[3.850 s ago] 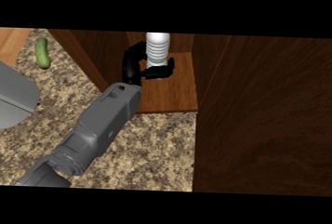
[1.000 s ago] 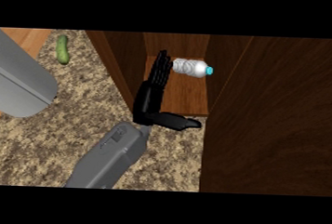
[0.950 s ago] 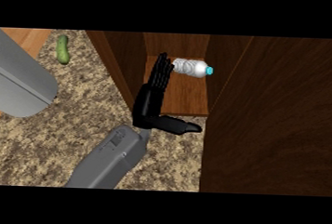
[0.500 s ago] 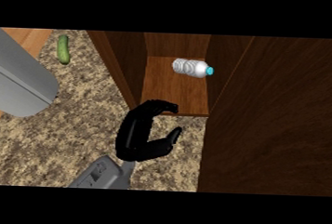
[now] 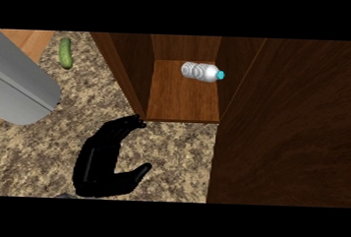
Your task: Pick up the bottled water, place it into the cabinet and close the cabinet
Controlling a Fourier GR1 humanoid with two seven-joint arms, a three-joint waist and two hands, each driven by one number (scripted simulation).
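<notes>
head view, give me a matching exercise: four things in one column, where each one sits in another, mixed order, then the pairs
Things:
1. bottled water
2. cucumber
3. black hand
4. cabinet door

Places:
A. on the speckled counter near the view's upper left
B. standing open along the view's right side
C. lying on its side on the cabinet's wooden shelf, blue cap toward the right
D. over the counter in front of the cabinet, fingers curled and pointing at the cabinet's lower left corner

Pairs: 1-C, 2-A, 3-D, 4-B
</notes>
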